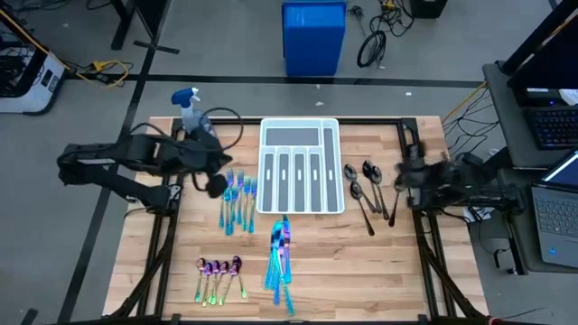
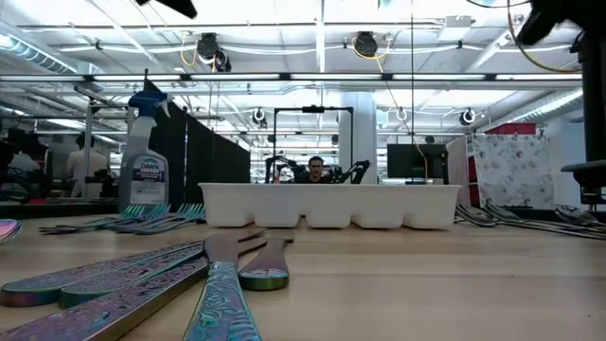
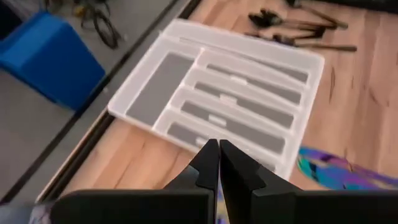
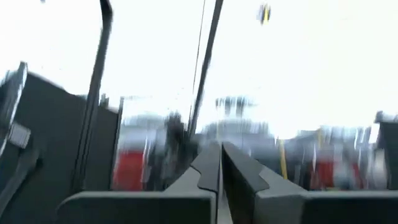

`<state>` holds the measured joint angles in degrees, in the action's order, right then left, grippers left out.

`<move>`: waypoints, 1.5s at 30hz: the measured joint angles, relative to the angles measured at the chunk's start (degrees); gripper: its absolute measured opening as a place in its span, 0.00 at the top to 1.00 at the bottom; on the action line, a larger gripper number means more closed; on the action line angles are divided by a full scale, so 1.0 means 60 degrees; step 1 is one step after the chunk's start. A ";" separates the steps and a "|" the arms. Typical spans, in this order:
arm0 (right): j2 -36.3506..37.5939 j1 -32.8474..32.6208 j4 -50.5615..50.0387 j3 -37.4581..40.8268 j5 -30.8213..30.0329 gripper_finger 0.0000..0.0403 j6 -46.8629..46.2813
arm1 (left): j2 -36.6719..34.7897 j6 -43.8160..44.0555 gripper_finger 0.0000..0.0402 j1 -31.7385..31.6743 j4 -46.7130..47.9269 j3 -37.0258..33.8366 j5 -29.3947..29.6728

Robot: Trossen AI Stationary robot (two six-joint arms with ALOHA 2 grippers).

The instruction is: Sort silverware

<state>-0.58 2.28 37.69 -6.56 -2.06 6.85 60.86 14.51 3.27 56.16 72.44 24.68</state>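
The white tray (image 1: 265, 168) lies at the table's middle, toward the far edge. Blue-teal forks (image 1: 237, 200) lie to its left, dark spoons (image 1: 366, 191) to its right, iridescent knives (image 1: 280, 257) in front of it, and small rainbow spoons (image 1: 218, 273) at the near left. My left gripper (image 1: 215, 184) hangs shut above the forks' far ends, beside the tray's left side; its wrist view shows the shut fingers (image 3: 219, 158) with the tray (image 3: 249, 43) and knives (image 3: 336, 171) beyond. My right gripper (image 1: 404, 176) is shut (image 4: 221, 162), raised right of the dark spoons, facing the room.
A spray bottle (image 1: 188, 106) stands at the table's far left corner, behind my left arm. A blue bin (image 1: 313, 36) sits on the floor beyond the far edge. Laptops (image 1: 555, 212) lie off the right side. Bare wood shows at the near right.
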 joint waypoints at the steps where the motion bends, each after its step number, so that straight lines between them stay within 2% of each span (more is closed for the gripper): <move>1: -0.0004 0.0000 -0.0089 -0.0507 -0.0033 1.00 0.0468 | -0.0038 -0.0217 1.00 -0.0003 -0.0451 -0.0286 0.0010; 6: -0.1010 -0.0003 -0.2525 -0.4194 -0.0502 1.00 0.2323 | -0.0076 -0.0983 1.00 0.0004 -0.2276 -0.0979 0.0041; 12: -0.3797 -0.0005 -0.6011 -0.9245 -0.0710 1.00 0.2407 | -0.0150 -0.1266 1.00 0.0001 -0.2830 -0.0979 0.0592; 17: -0.6266 0.0000 -1.0695 -1.3102 -0.2920 1.00 0.2230 | -0.0421 -0.1215 1.00 0.0000 -0.2819 -0.0979 0.1042; 19: -0.7069 0.0000 -1.2523 -1.4152 -0.3747 1.00 0.1957 | -0.0504 -0.1024 1.00 0.0000 -0.2797 -0.0979 0.1081; 22: -0.7970 0.0000 -1.4825 -1.5031 -0.3955 1.00 0.0952 | -0.0660 -0.0973 1.00 0.0004 -0.2792 -0.0979 0.1230; 27: -0.8716 -0.0015 -1.7061 -1.4707 -0.3857 1.00 -0.0818 | -0.0757 -0.0775 1.00 0.0004 -0.2735 -0.0979 0.1259; 30: -0.8854 -0.0018 -1.7645 -1.3695 -0.3859 1.00 -0.1956 | -0.0757 -0.0726 1.00 0.0004 -0.2667 -0.0983 0.1380; 32: -0.8784 -0.0018 -1.7453 -1.2713 -0.3877 1.00 -0.2481 | -0.0761 -0.0715 1.00 0.0004 -0.2690 -0.1075 0.1524; 35: -0.8468 -0.0015 -1.6197 -1.0980 -0.3985 1.00 -0.2889 | -0.0720 -0.0682 1.00 0.0004 -0.2694 -0.1485 0.1740; 39: -0.8030 0.0075 -1.3642 -0.8704 -0.4028 1.00 -0.2889 | -0.0757 -0.0458 1.00 0.0004 -0.2674 -0.2448 0.2255; 45: -0.7811 0.0422 -1.1432 -0.6402 -0.4485 1.00 -0.2382 | -0.0772 -0.0204 1.00 -0.0003 -0.2667 -0.3469 0.3208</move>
<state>-47.44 4.81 -30.90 -44.97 -28.97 -7.45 56.23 13.28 3.25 40.16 51.63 43.93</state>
